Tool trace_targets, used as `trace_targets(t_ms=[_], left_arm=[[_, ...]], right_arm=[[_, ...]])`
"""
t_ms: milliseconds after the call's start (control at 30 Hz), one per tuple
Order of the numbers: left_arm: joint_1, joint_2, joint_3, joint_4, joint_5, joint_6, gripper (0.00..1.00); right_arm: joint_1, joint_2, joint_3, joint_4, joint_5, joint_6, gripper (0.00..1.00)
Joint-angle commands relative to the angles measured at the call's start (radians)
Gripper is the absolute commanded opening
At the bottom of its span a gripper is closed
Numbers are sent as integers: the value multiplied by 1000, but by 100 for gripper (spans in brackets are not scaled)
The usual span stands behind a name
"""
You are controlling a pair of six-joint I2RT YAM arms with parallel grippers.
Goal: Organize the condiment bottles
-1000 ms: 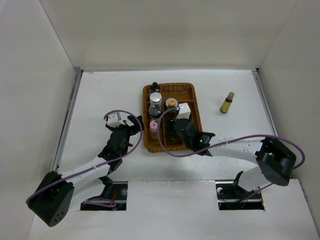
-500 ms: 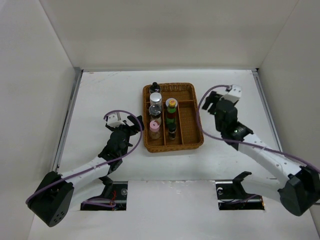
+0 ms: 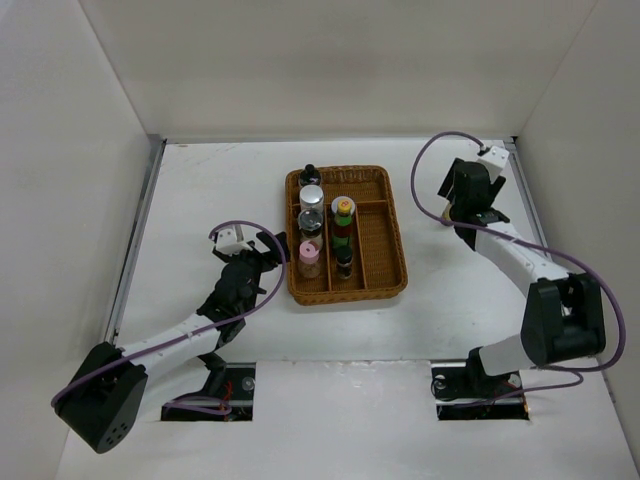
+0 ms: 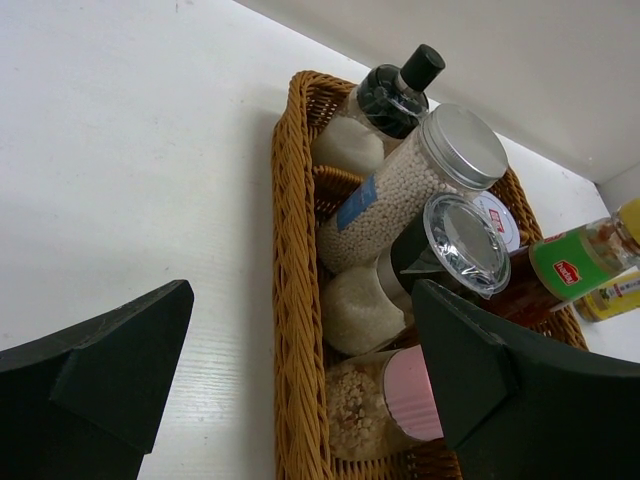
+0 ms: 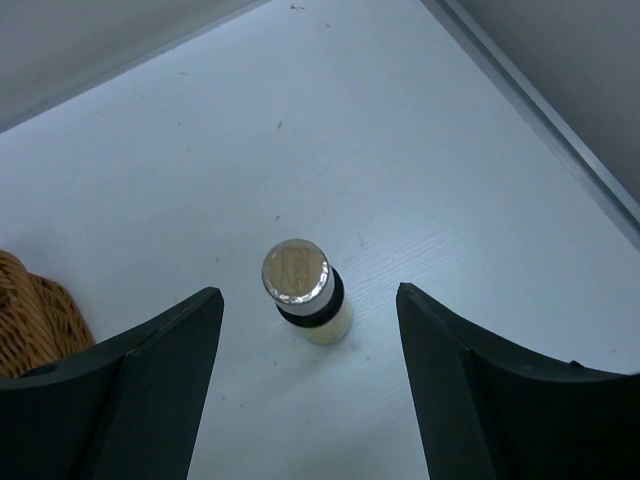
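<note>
Labels gave little readable text. In the left wrist view, the silver-capped jar (image 4: 420, 185) of white pellets carried a blue label, and a yellow-capped bottle (image 4: 575, 265) wore a green label with a small red and white logo, its lettering too small to read. A yellow label with blue print showed at the frame's right edge, also illegible.

The pellet jar and the yellow-capped bottle stood in the wicker tray (image 3: 385, 240) with a black-capped bottle (image 4: 395, 90), a clear-lidded jar (image 4: 460, 240) and a pink-capped jar (image 4: 400, 395).

The left hand (image 3: 262, 250) hung just beside the tray's left wall, fingers spread, holding nothing.

The right hand (image 3: 470, 195) hovered at the far right of the table (image 3: 220, 190), well apart from the tray, fingers spread on either side of a lone upright bottle (image 5: 303, 290) without touching it. Its silvery cap bore a stamped mark I could not read.
</note>
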Motion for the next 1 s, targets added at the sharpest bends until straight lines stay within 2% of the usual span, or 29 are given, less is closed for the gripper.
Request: trace_targets(t_ms=[0,200,300,400,567,667,800,967], left_arm=[[-6,-5,-3,47,13,-12,92],[3,-1,-3,50,13,-12,92],[5,18,2,51,13,-12,92],[2,13,2,51,13,-12,92],[8,12,-1,51,13,-12,92],[9,13,-1,51,13,-12,92],[8,8,-1,51,13,-12,92],[9,8,0,51,13,-12,92]], right_arm=[[-16,34,84,50,-58,-23,77],[-54,112,107,38,-61,-4,75],[-57,149,125,36,-69,-6,71],[-59,169,139,35,-79,0,62],[-59,171,152,47,-76,6,37],[-54,116,123,99,-43,-13,29],[9,-24,90,142,-3,-66,27],[139,-118,109,98,-76,-68,28]])
